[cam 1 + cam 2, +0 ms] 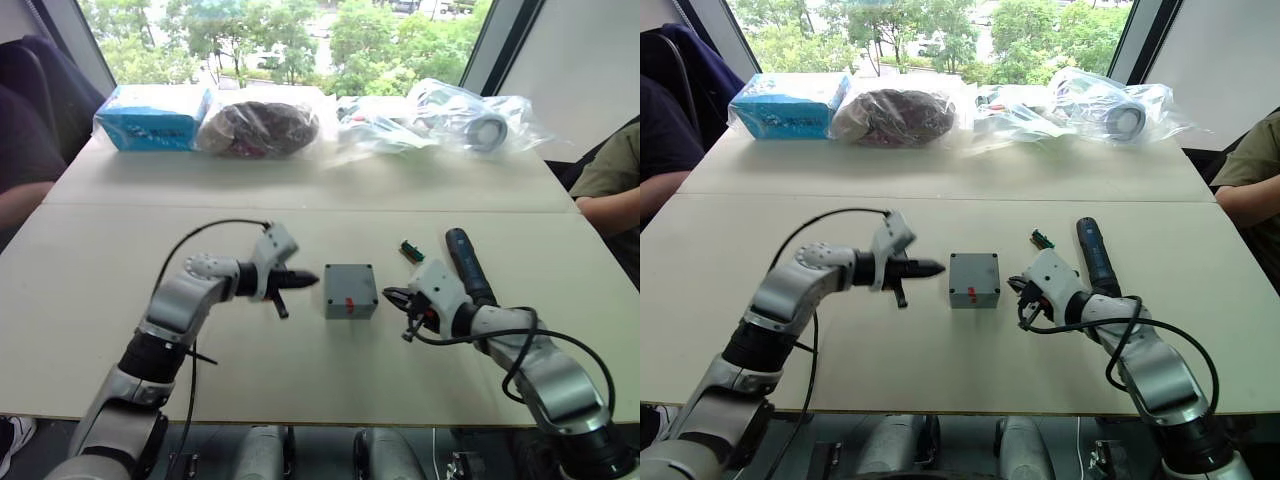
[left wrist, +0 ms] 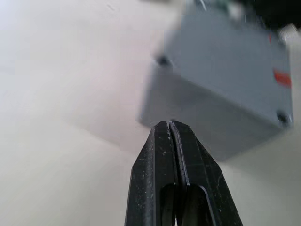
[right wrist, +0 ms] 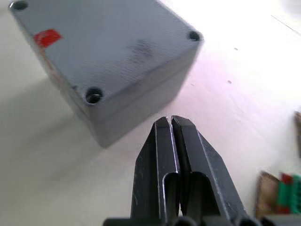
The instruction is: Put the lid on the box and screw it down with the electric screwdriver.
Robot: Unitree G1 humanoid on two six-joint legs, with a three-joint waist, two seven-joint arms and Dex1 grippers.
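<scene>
The lid (image 3: pixel 117 42) already sat on the box (image 1: pixel 350 291), the two making one closed grey block in the middle of the tabletop (image 1: pixel 120 260), between the robot's arms. A small red mark showed on the lid's near edge, and the corner screw holes looked dark and recessed. Whether screws had gone into them I could not tell from where I stood, so I would judge the covering step done and the fastening still to do.

The electric screwdriver (image 1: pixel 468 262) lay flat on the tabletop beyond the right arm, unheld, with a small green connector piece (image 1: pixel 411 250) just beside its far end.

The left gripper (image 1: pixel 300 280) hung just left of the box, its fingers (image 2: pixel 164 155) pressed together on nothing. The right gripper (image 1: pixel 396 296) hovered just right of the box, likewise clenched and empty.

What remained, as I saw it, was picking up the screwdriver and driving each corner.
</scene>
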